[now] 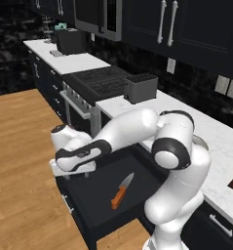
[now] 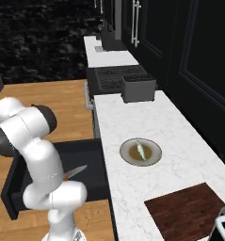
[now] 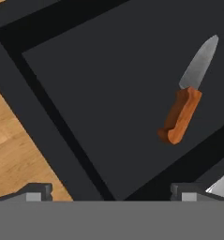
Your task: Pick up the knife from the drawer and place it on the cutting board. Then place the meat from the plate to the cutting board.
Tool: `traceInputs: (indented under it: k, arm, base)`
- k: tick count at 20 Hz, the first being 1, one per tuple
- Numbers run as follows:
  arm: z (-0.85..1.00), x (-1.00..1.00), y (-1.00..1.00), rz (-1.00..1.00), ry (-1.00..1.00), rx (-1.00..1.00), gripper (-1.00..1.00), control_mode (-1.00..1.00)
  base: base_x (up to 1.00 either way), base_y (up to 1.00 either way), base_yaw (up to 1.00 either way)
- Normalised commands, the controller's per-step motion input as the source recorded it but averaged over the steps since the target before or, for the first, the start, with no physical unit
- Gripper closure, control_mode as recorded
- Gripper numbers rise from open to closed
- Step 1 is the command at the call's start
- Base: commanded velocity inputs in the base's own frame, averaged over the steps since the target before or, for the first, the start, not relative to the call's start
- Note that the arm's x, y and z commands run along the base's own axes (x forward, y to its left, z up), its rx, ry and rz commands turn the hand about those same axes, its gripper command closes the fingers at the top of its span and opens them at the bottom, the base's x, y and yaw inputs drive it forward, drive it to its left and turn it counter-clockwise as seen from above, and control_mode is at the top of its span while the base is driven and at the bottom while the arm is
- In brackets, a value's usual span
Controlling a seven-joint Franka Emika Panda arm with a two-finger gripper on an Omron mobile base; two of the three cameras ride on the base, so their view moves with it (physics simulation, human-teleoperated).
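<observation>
Here the drawer (image 1: 96,205) stands pulled out below the white marble counter (image 2: 151,122), and the orange-handled knife (image 3: 187,93) lies flat on its dark floor, blade pointing toward the cabinet. The gripper (image 3: 111,191) hangs above the drawer's front portion with its jaws spread wide (nothing between them), well apart from the knife. On the counter, the plate (image 2: 128,155) carries the pale meat (image 2: 140,150); the dark reddish-brown cutting board (image 2: 187,212) lies nearby.

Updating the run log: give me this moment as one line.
drawer: open | knife: lying inside | tool: open, above drawer, empty | meat: on plate | cutting board: bare
</observation>
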Motion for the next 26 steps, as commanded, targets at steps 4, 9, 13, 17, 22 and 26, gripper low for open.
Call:
traceInputs:
  k: [4,9,13,17,22,26]
  arm:
    - [-0.01,-0.14,-1.00,-0.01,0.00,0.15,-1.00,-1.00]
    - [-0.02,-0.01,-0.74,0.00,-0.01,0.09,-1.00,-1.00]
    - [-0.16,0.00,-0.61,0.00,0.00,0.01,-1.00,-1.00]
    - [-0.18,0.00,-0.66,0.00,0.00,0.01,-1.00,-1.00]
    - [-0.12,0.00,-0.52,0.00,0.00,0.04,-1.00,-1.00]
    - [-0.16,0.01,-0.32,0.00,0.00,0.02,-1.00,-1.00]
  base:
    - [0.00,0.00,0.00]
    - [0.00,0.00,0.00]
    - [0.00,0.00,0.00]
    - [0.00,0.00,0.00]
    - [0.00,0.00,0.00]
    - [0.00,0.00,0.00]
